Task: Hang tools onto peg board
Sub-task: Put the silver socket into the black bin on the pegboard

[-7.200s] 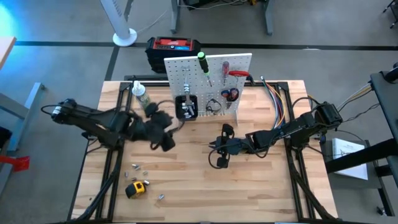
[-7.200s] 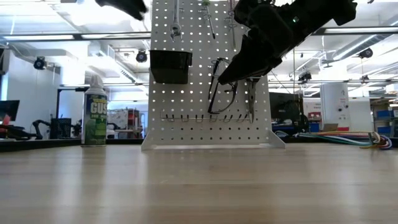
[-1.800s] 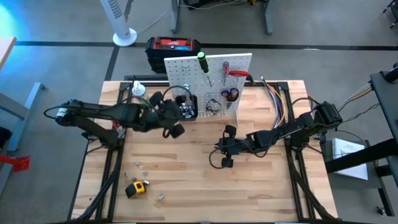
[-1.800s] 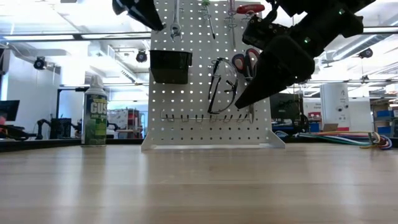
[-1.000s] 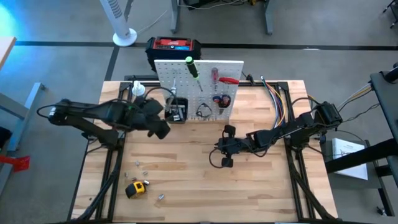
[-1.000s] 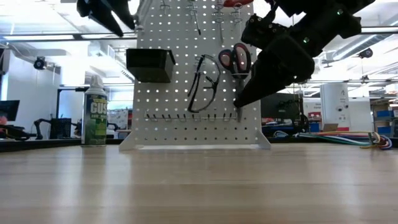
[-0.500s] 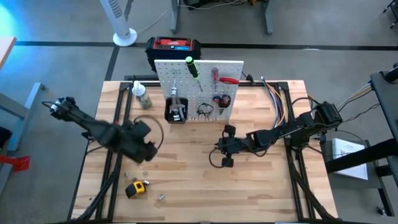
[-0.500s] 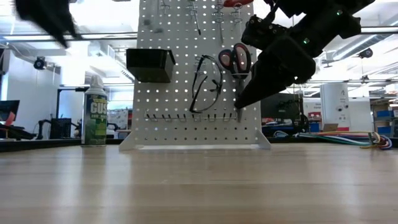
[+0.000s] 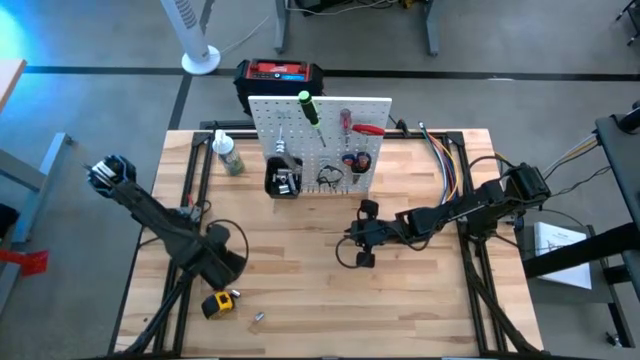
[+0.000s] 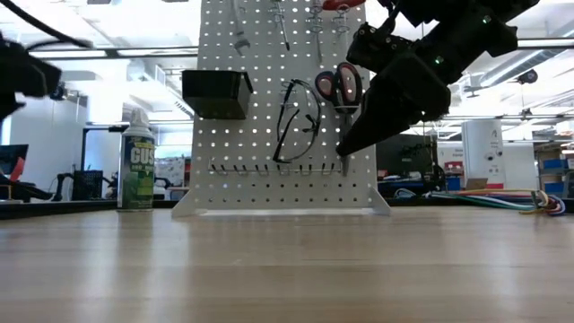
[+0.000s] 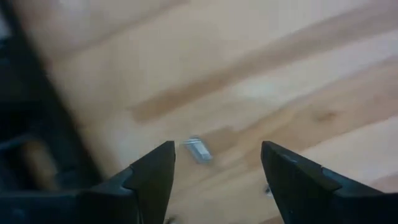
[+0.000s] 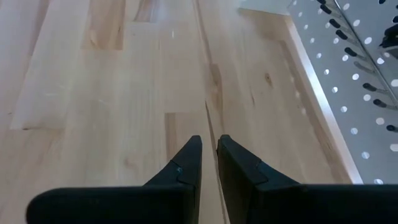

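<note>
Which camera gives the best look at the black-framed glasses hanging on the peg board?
The low view: the glasses hang face-on against the peg board. The high view shows them small from above. The right wrist view shows only a bit of them, the left none.

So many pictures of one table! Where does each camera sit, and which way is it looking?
High view: above, slanting down on the wooden table; both dark arms show.
Low view: at table-top height, facing the white upright peg board; the right gripper hangs before it.
Left wrist view: on the left arm, looking past the open left gripper at a small silver piece.
Right wrist view: on the right arm, past its shut fingers.
High, low and right wrist views share the peg board.
</note>
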{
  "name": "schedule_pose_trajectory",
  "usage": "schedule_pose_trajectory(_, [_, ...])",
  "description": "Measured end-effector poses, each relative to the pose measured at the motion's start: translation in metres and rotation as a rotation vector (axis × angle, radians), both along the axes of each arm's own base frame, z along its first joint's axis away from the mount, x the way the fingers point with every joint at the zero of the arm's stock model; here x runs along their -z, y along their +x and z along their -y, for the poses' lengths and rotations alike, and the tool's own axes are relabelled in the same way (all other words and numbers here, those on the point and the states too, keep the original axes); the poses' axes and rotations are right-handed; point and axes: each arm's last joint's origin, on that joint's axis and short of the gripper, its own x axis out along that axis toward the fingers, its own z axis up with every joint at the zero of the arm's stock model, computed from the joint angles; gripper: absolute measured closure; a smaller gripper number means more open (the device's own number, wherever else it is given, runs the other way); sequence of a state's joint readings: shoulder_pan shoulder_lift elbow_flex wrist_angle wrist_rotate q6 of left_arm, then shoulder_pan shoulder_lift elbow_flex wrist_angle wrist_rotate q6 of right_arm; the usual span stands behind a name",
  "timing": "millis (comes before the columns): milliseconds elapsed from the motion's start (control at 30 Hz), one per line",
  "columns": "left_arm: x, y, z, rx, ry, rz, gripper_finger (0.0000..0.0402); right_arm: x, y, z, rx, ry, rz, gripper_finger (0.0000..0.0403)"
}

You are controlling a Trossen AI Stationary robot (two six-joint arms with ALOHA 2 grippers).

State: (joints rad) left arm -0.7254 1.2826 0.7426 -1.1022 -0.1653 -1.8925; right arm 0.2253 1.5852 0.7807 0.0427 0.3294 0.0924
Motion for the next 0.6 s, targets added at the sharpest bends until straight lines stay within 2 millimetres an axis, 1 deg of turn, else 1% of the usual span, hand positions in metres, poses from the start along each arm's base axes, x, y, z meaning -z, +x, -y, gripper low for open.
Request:
schedule_pose_trajectory(67, [0.009, 0.0, 0.0, 0.012, -0.043, 0.041, 0.0175, 0.0, 0.0, 0.0, 0.0, 0.0, 0.0, 0.0366])
schedule_pose_trajectory(200, [0.022, -0.002, 0.0, -0.007, -0.113, 0.054, 0.0175, 0.0, 0.0, 0.0, 0.0, 0.0, 0.0, 0.0366])
schedule_pose_trajectory(433, [0.038, -0.01, -0.007, -0.087, -0.103, 0.028, 0.0176, 0.0, 0.0, 0.0, 0.002, 0.002, 0.001, 0.0366])
schedule_pose_trajectory(600, [0.051, -0.013, -0.009, -0.096, -0.147, 0.047, 0.0195, 0.0, 0.0, 0.0, 0.003, 0.002, 0.001, 0.0366])
